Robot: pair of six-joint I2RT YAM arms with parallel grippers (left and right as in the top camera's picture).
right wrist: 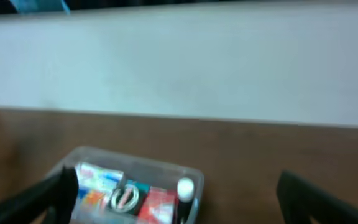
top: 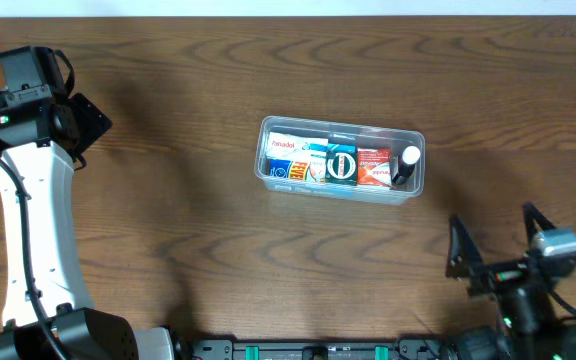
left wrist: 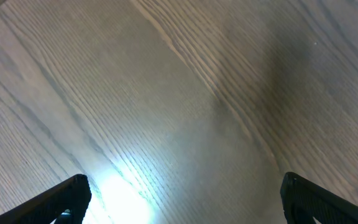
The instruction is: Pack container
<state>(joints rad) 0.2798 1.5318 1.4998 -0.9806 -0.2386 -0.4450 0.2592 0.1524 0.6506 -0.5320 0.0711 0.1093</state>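
Overhead: container (top: 340, 127) sits mid-table toward the far edge, boxes (top: 328, 163) wedged in a tidy row, looks packed, so left gripper (left wrist: 185, 199) by the far-left corner and right gripper (top: 493, 245) by the near-right both hang wide open, empty.

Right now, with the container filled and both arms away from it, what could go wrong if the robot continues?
The boxes fill the container side to side, so pressing anything more in could tip the white-capped bottle at its right end.
The container is clear plastic on the wooden table; a nudge from the open right gripper might slide it.
The right wrist view is blurred, so aiming could be off.
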